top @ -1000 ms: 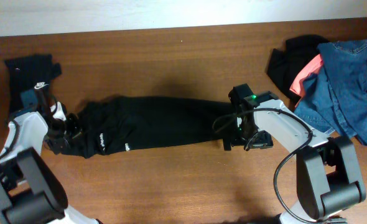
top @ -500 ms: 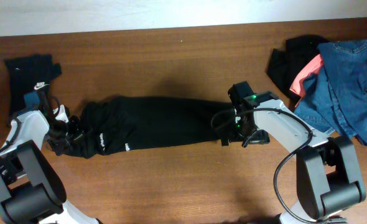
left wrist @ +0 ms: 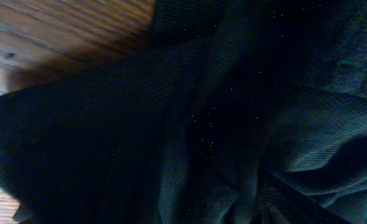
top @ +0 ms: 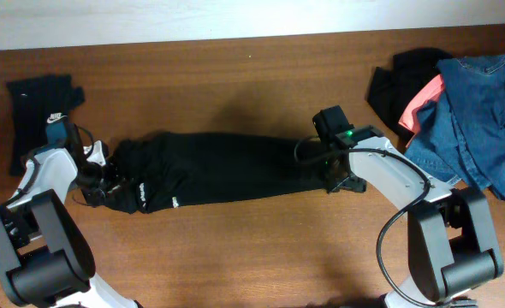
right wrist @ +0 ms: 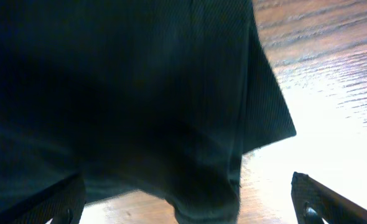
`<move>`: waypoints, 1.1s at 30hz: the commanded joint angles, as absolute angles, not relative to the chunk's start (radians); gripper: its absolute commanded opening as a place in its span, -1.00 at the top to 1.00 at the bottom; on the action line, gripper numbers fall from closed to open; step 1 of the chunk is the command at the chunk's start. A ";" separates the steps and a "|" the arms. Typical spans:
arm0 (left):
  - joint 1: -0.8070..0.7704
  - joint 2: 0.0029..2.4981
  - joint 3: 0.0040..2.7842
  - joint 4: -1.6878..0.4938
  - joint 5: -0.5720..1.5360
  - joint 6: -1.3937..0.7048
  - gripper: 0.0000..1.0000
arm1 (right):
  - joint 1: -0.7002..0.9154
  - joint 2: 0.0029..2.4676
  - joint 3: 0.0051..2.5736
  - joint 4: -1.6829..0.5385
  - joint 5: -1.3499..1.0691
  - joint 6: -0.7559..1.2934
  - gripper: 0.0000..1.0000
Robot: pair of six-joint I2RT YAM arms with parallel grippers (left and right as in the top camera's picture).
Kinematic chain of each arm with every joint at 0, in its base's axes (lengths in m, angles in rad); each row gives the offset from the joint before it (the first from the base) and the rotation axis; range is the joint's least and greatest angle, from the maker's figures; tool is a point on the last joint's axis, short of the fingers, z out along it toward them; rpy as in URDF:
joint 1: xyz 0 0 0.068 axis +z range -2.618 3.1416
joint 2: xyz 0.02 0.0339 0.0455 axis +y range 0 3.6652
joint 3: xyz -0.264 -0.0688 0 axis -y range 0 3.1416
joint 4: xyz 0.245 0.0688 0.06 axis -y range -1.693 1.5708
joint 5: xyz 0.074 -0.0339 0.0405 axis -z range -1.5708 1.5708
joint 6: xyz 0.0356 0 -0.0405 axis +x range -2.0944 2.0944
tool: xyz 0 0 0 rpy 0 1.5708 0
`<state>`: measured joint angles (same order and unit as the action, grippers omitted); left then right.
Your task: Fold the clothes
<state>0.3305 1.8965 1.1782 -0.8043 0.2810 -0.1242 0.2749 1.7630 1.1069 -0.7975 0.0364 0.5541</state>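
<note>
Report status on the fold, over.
Right gripper open at right end of black shirt. Left gripper at left end, jaws buried in cloth. Shirt bunched in a long strip, not yet folded. Denim pile far right, clear of shirt.

The counter [top: 235, 85] is brown wood with long dark lines in it. A pale strip [top: 235, 17] runs along its far edge. Bright light shines on the wood.

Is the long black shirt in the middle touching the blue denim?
Apart. The overhead view shows bare table between the right end of the black shirt and the blue denim piled at the right.
</note>
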 commanded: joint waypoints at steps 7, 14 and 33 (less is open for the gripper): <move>0.323 1.932 1.192 -0.807 0.302 -0.076 0.66 | 0.271 1.772 1.102 -0.723 0.123 0.572 -0.97; 0.323 1.931 1.299 -0.912 0.265 -0.076 0.99 | 0.237 1.772 1.102 -0.683 0.000 0.370 -0.97; 0.323 1.928 1.552 -1.105 0.163 -0.076 0.99 | 0.143 1.772 1.102 -0.707 -0.056 0.339 -0.97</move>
<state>0.3264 1.9228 1.5303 -1.1015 0.1894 -0.0895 0.1436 1.7630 1.1069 -0.7052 -0.0467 0.3534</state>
